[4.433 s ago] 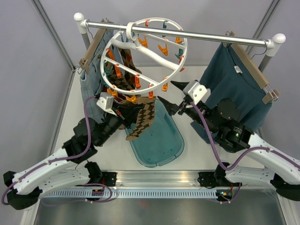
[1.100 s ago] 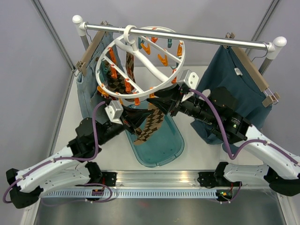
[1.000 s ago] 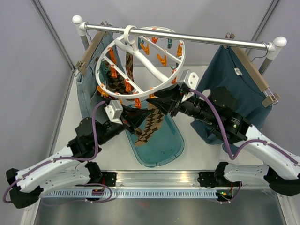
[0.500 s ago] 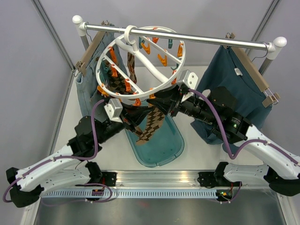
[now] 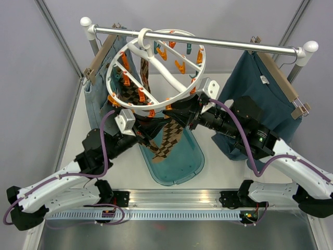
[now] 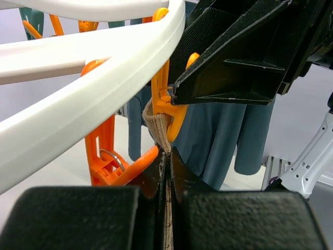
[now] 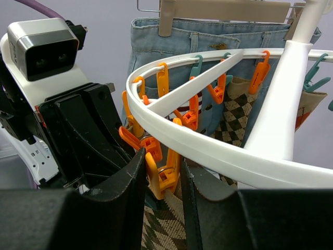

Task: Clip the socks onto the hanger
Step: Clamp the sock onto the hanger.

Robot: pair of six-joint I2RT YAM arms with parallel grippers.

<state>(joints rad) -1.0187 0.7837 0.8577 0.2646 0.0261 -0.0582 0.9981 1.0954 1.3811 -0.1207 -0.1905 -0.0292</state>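
The white ring hanger (image 5: 161,67) hangs by its hook from the rail, with orange and teal clothespins around it. My left gripper (image 5: 153,130) is shut on the edge of an argyle sock (image 5: 169,138) just below the ring's near rim. In the left wrist view the sock's edge (image 6: 160,125) runs up from my left gripper (image 6: 167,156) into an orange clothespin (image 6: 169,107) under the ring (image 6: 104,88). My right gripper (image 5: 174,114) is closed around that clothespin (image 7: 165,174), with the sock (image 7: 166,229) hanging from it. Other socks (image 5: 138,94) hang clipped inside the ring.
Blue jeans (image 5: 96,99) hang on a wooden hanger at the rail's left end, a teal sweater (image 5: 255,88) on the right. A teal tray (image 5: 179,166) lies on the table under the sock. The metal rail (image 5: 234,44) crosses the back.
Since 4.4 s ago my right gripper has moved in from the right onto the clothespin and the ring has swung left. In the last second my left gripper has edged up with the sock.
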